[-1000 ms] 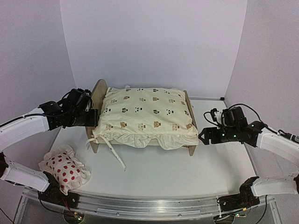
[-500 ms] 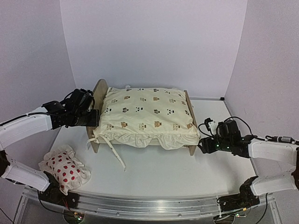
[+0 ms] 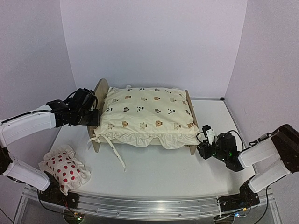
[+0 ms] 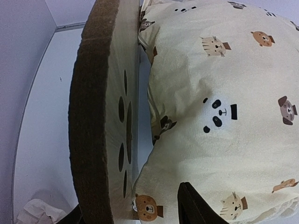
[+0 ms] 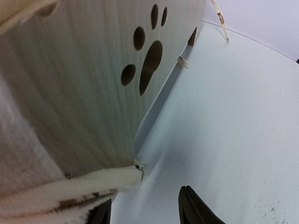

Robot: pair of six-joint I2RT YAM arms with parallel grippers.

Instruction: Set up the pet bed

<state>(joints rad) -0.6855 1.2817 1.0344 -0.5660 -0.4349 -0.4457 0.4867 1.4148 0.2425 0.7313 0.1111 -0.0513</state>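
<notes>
pet bed (image 3: 100,89) mid-tabletop (image 3: 159,172), cream animal-print cushion (image 3: 145,112) on it, left hand (image 3: 93,116) at headboard (image 4: 100,116), fingers (image 4: 194,207) straddling board and cushion edge, can't tell if clamped, right hand (image 3: 202,150) low by footboard (image 5: 93,93) near corner, half open, holding nothing

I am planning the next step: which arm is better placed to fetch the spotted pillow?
Probably the left: the spotted pillow lies on its side, while the right gripper is beyond the pet bed.
</notes>
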